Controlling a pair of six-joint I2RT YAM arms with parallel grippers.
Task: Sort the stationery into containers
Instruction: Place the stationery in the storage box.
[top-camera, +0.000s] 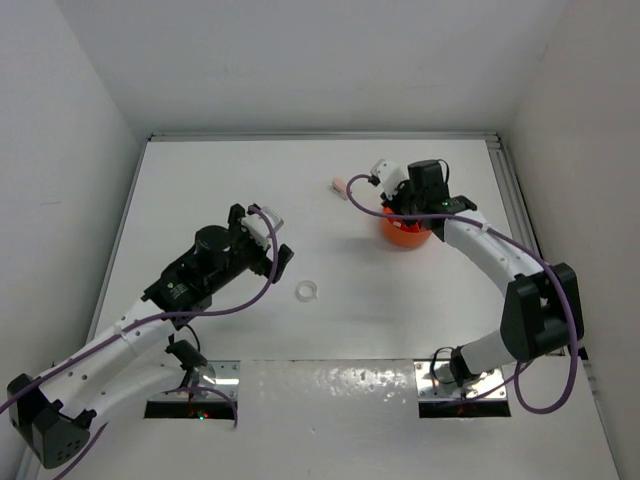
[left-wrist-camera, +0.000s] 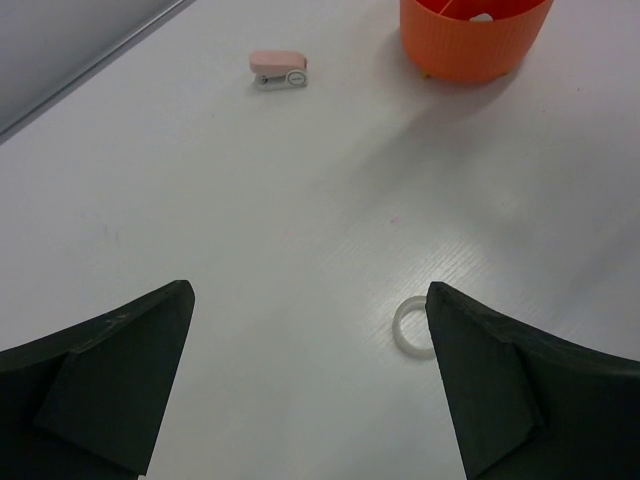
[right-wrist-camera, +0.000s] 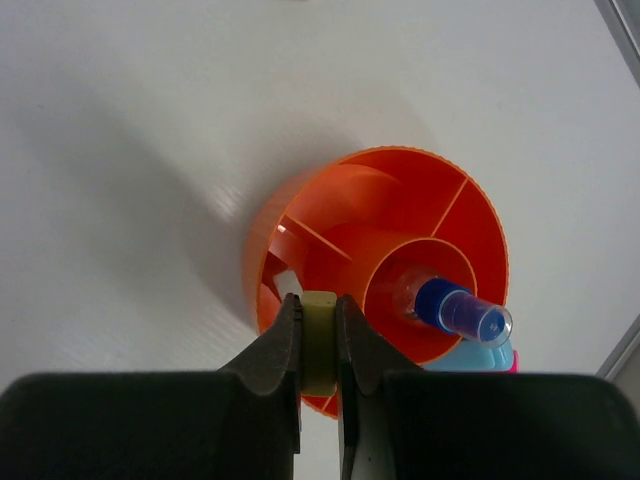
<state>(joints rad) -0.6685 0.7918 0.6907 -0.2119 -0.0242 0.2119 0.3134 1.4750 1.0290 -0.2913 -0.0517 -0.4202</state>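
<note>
1. Right pincer is gripping a beige eraser block, hovering at the near rim of the orange tub.
2. Left pincer is hanging wide open and empty over the table, with the clear tape ring just beside one finger.
3. Step in hand, as judged: depositing the eraser. The next move is calling for clearing the rim before releasing.

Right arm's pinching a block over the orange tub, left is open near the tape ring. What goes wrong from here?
1. The beige block in the right gripper hangs over the orange tub's near rim. Released here, it may bounce outside.
2. The blue-capped bottle sticks up from the centre cup, so descending could knock it.
3. The tape ring lies off to one side of the open left gripper, not centred. Closing may shove it away.
</note>
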